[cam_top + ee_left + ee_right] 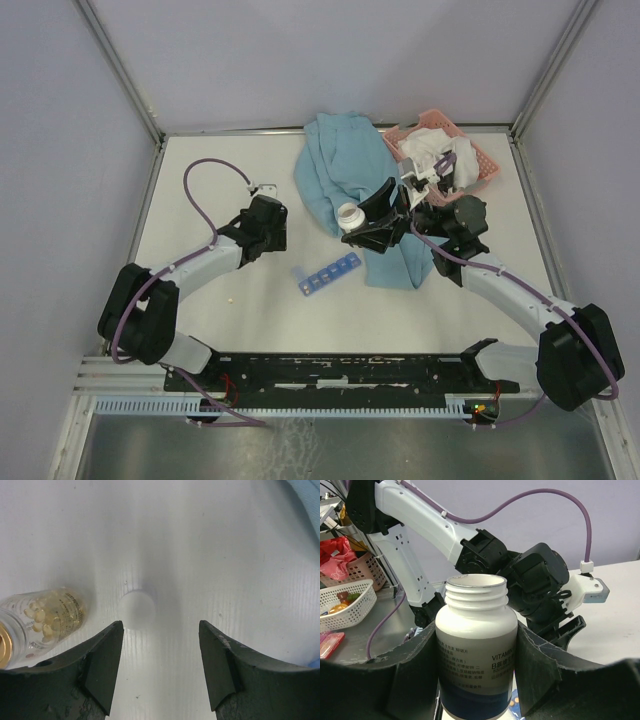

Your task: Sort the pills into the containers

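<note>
White tabletop (190, 190) stretched under my half-open, empty left gripper (161, 650), my right gripper (476, 670) clamped an uncapped white bottle (476, 625), and the pills (42, 617), bottled at nine o'clock, looked light and slippery, best tip-pinched singly for the containers (328, 273) at four o'clock

Cloth (335, 170) and basket (487, 168) crowd space beyond the containers (328, 273).

Overhead camera looks down; close right wrist camera faces the shared left arm (420, 515).
</note>
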